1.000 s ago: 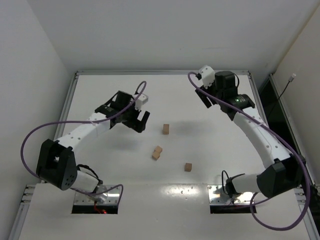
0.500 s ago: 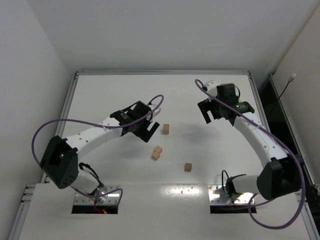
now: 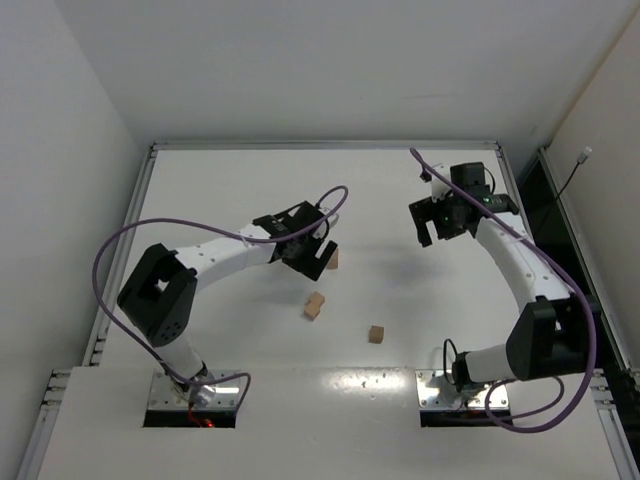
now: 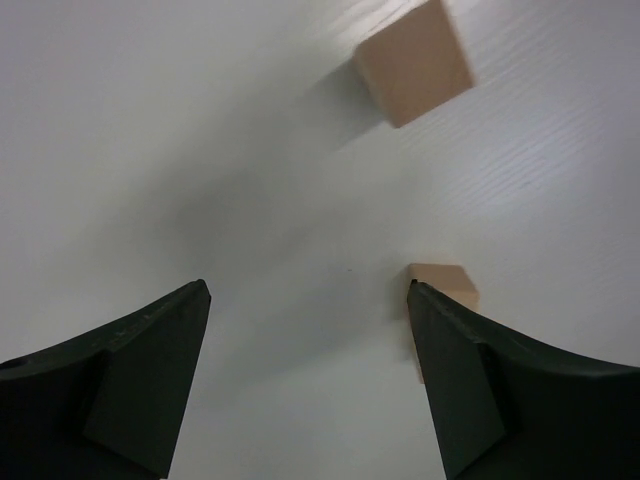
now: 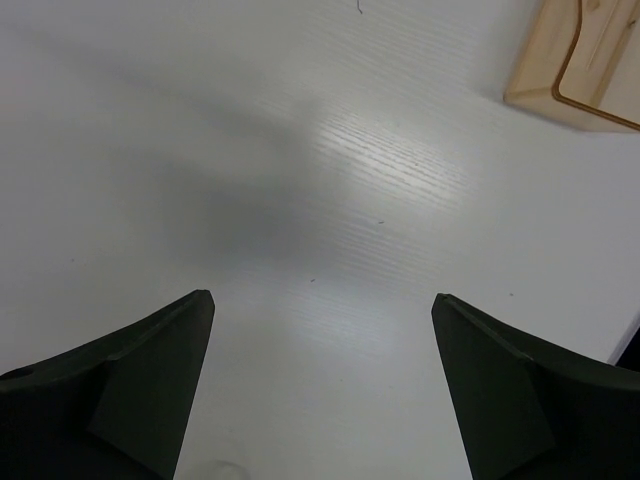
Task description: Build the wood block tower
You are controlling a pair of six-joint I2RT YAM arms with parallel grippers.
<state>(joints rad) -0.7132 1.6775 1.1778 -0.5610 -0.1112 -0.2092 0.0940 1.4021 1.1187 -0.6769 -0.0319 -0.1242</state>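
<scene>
**Top external view**
- The white counter [image 3: 200,190] carries the wood blocks near its centre, all at counter level and none stacked.
- The rear block [image 3: 334,259] lies just beside the left tool [image 3: 318,262] and is partly covered by it.
- The middle block [image 3: 315,305] lies nearer the arm bases. It may be two cubes touching, but this view does not resolve that.
- The front block [image 3: 376,334] lies to the right of the middle block and apart from it.
- The right tool [image 3: 435,232] hangs over bare counter, well apart from every block.

**Left wrist view**
- The left tool [image 4: 306,288] has its jaws spread wide, with only bare counter between them. It holds nothing.
- The lower block [image 4: 445,283] sits just beside the tip of the finger [image 4: 500,390] on the right of the picture, outside the gap and partly hidden behind that finger.
- The upper block [image 4: 412,62] lies farther ahead, apart from the lower block.

**Right wrist view**
- The right tool [image 5: 322,297] also has its jaws wide apart and is empty. Only white counter shows between the two fingers.
- A corner of a pale wooden object [image 5: 575,60] appears at the top right edge, well clear of the fingers.
- No other wooden object appears in this view
</scene>
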